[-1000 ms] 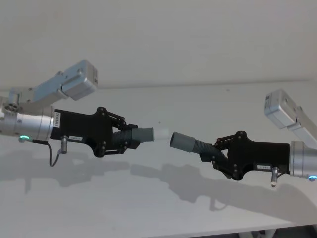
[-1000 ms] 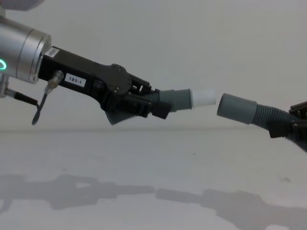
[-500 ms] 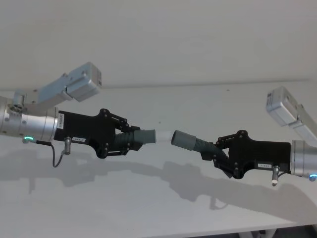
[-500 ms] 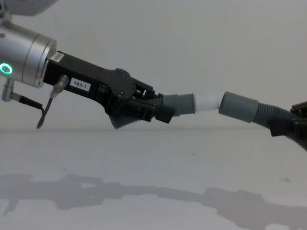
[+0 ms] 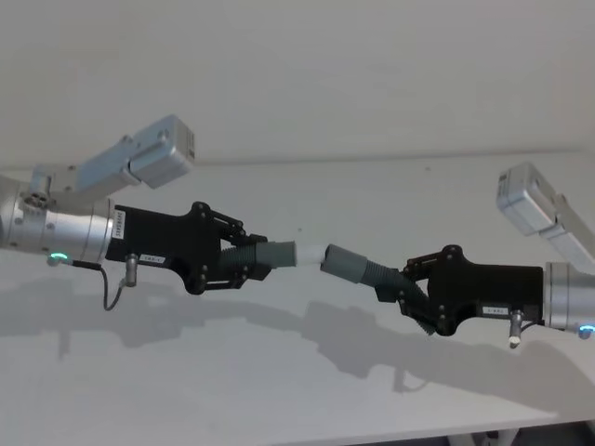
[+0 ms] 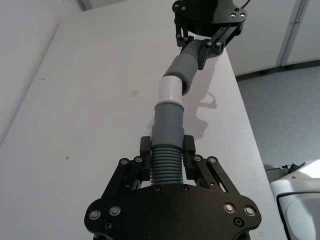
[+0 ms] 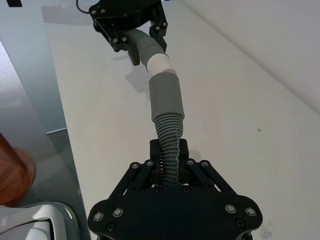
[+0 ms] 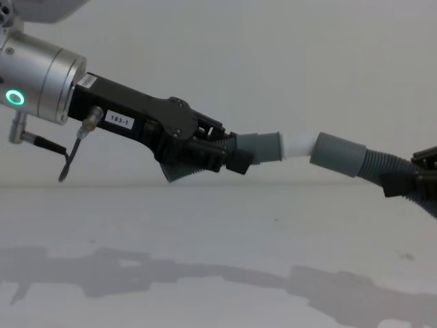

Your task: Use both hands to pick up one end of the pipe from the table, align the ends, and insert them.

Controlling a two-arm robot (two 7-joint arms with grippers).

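The pipe is two short dark grey corrugated pieces, each slightly bent. The tipped piece (image 5: 270, 255) ends in a smooth grey cuff with a narrower white tip (image 5: 309, 253). The socket piece (image 5: 379, 276) ends in a wider smooth grey socket cuff (image 5: 342, 262).

Both pieces are in the air, and the table (image 5: 279, 372) lies well below the socket cuff, with only their shadows on it. The white tip comes to the socket cuff from its left and meets its mouth. Most of the white is outside, and how far it has gone in, I cannot tell. The two pieces meet at a small angle, not in one straight line.

The left gripper (image 5: 246, 265) is to the left of the socket cuff, beyond the white tip. Its fingers (image 6: 189, 146) are closed narrow on the ribbed part of the tipped piece, just behind that piece's own cuff. The right gripper (image 5: 404, 288) is near the socket cuff on its right — its fingers are clamped on the ribbed part of the socket piece.

One second ago there was a clear gap between the white tip and the socket cuff. Half a second ago the gap was almost gone, and now they touch. The left gripper has travelled toward the socket cuff — the right one has hardly moved.

Count: two pipe pieces, two grippers, one white tip, one socket cuff.
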